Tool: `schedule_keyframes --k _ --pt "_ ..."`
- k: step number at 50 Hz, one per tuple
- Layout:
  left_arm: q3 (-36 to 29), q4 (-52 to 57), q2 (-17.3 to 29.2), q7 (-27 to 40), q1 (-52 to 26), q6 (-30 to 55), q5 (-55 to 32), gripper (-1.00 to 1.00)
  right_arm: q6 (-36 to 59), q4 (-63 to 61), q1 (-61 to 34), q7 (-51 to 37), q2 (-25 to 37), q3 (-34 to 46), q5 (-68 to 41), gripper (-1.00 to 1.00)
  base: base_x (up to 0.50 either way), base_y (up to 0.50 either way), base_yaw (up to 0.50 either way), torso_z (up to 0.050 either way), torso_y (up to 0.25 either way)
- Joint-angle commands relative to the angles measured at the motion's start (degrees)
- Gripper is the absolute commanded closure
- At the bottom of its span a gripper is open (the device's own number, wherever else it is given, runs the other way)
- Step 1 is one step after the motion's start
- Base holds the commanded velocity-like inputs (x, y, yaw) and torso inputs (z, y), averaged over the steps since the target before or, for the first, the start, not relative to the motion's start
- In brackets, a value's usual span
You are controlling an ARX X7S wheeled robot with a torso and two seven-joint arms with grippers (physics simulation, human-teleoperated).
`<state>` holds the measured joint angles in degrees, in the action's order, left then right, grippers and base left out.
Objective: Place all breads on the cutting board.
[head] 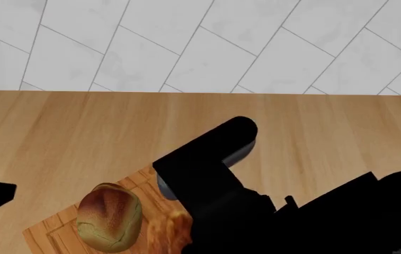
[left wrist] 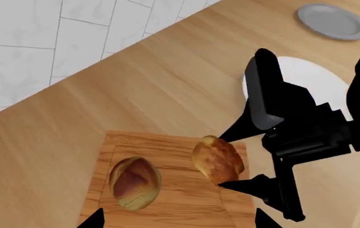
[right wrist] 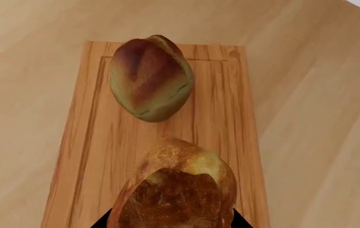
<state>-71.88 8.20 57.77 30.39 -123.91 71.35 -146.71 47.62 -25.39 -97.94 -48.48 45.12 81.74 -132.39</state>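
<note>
Pale wooden counter (left wrist: pixel 167 90) under a white tiled wall, and all the action sits on the cutting board (right wrist: pixel 218 118). The oval loaf (right wrist: pixel 150 78) with the greenish-tan sides lies flat on the board's far half. The golden crusty roll (right wrist: pixel 176 190) is over the near half, clamped between the right gripper (left wrist: pixel 230 159)'s two black fingertips, one on each side of it.

So this is the placing step for that roll: it is already above the board, apart from the oval loaf. The next move, as I read it, calls for lowering until the roll rests on the wood, then spreading the jaws and lifting straight off so it does not tip toward the board's edge.

Now the views. The left wrist view shows the pinch side-on, plus a grey plate (left wrist: pixel 332 21) and a white disc (left wrist: pixel 313 78) further along the counter, seen nowhere else. The right wrist view shows the rim groove and the gap between the breads. The head view mostly gets the black arm; the roll (head: pixel 168 233) is barely a sliver there. Whether it touches the board yet is hard to say. The left gripper (left wrist: pixel 176 221) shows only two tips, set well apart and empty.
</note>
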Motion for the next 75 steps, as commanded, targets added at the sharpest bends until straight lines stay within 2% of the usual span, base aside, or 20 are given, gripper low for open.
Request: schedule_keyframes --k 1,2,3,12,21,30,36,44,49,52,55,58,65,75 --pt "0.8 0.7 -0.5 -0.2 0.4 -0.3 0.1 -1.00 0.7 1.6 2.7 1.5 -1.4 1.1 4.4 1.00 0.00 0.00 0.00 0.000 0.000" --pt "0.8 0.7 -0.4 -0.1 0.4 -0.4 0.1 -1.00 0.9 1.7 2.7 1.3 -1.6 1.2 4.5 1.00 0.00 0.00 0.00 0.000 0.000" --pt "0.8 0.7 -0.3 -0.1 0.5 -0.5 0.1 -1.00 0.7 1.8 2.6 1.3 -1.7 1.1 4.2 -1.00 0.00 0.00 0.00 0.000 0.000" --pt "0.9 0.2 -0.2 0.2 0.2 0.0 0.0 -1.00 1.6 1.1 0.1 0.5 -1.5 0.5 1.6 -1.00 0.00 0.00 0.00 0.000 0.000" --pt "1.1 -0.4 -0.3 0.3 0.2 0.1 0.1 -1.00 3.7 0.9 -7.5 -1.5 0.7 -2.0 -4.2 -1.00 0.00 0.00 0.00 0.000 0.001" --pt "1.6 -0.3 -0.3 0.9 -0.6 -0.2 -0.9 -1.00 4.5 -0.3 -14.0 -3.7 6.3 -5.0 -9.9 -1.00 0.00 0.00 0.00 0.000 0.000" --pt "3.1 1.9 1.0 1.0 0.2 -2.7 0.1 -1.00 2.2 -2.3 -15.2 -3.9 10.8 -7.6 -10.7 -1.00 0.00 0.00 0.00 0.000 0.000" --pt "4.4 7.4 4.3 5.4 1.3 -9.9 0.8 -1.00 -2.4 -3.7 -14.7 -3.8 16.5 -10.8 -8.1 -1.00 0.00 0.00 0.00 0.000 0.000" --pt "5.4 10.3 5.2 7.5 0.9 -11.2 2.8 -1.00 -3.0 -5.3 -15.6 -4.2 19.4 -12.4 -7.6 -1.00 0.00 0.00 0.00 0.000 0.000" --pt "6.1 12.4 6.3 8.0 1.3 -12.7 3.0 -1.00 -3.0 -6.5 -15.6 -5.8 21.1 -12.8 -3.1 -1.00 0.00 0.00 0.00 0.000 0.000" --pt "6.4 14.2 7.3 9.5 1.7 -12.9 6.5 -1.00 -4.7 -7.1 -15.2 -5.5 22.9 -13.8 -1.6 -1.00 0.00 0.00 0.00 0.000 0.000" --pt "7.9 13.9 9.1 7.9 3.0 -16.4 6.9 -1.00 -5.0 -7.3 -15.4 -5.4 24.8 -14.6 -0.6 -1.00 0.00 0.00 0.00 0.000 0.000" --pt "8.2 12.6 11.4 11.0 3.2 -17.1 12.8 -1.00 -6.5 -9.6 -14.5 -4.4 30.7 -15.8 1.4 -1.00 0.00 0.00 0.00 0.000 0.000" --pt "8.2 16.5 12.7 14.1 5.5 -19.8 18.1 -1.00 -13.1 -13.5 -11.1 -2.0 37.5 -16.1 6.4 -1.00 0.00 0.00 0.00 0.000 0.000"
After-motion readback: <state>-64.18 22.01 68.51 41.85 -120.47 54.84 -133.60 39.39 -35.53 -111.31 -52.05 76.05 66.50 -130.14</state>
